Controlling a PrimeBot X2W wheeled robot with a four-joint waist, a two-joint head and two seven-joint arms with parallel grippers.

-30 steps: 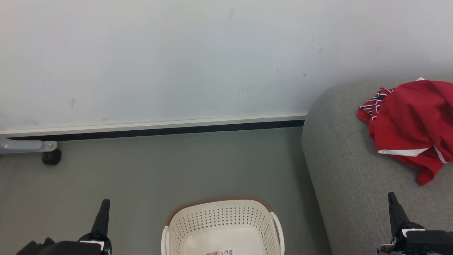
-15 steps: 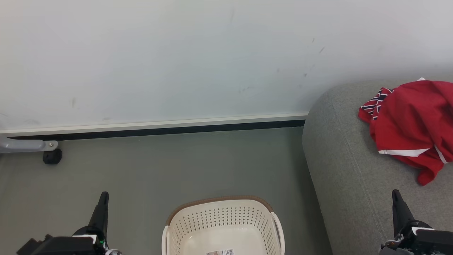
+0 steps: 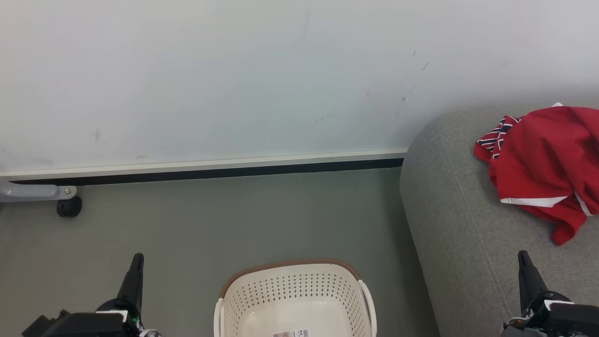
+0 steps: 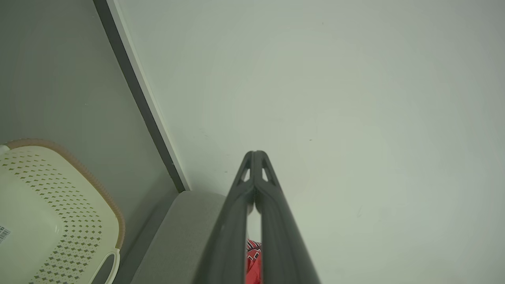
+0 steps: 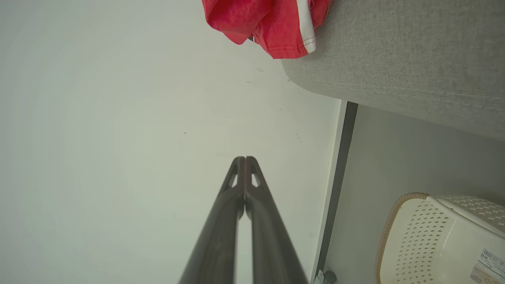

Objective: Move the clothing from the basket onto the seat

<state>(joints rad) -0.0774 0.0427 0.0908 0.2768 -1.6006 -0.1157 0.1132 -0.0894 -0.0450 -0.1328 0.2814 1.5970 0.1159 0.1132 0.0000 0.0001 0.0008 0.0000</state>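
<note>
The red clothing with white trim and a striped collar lies crumpled on the grey seat at the right; it also shows in the right wrist view on the seat and as a sliver in the left wrist view. The cream basket stands on the floor at bottom centre with a barcode label on its bare bottom. My left gripper is shut at the lower left, left of the basket. My right gripper is shut over the seat's front, below the clothing.
A pale wall with a dark skirting strip runs behind the grey floor. A grey metal leg with a black caster stands at the far left by the wall.
Both grippers shifted slightly a second ago, the left rising a little in view and the right edging right; over the last half second nothing moved. The clothing and basket stay put.
</note>
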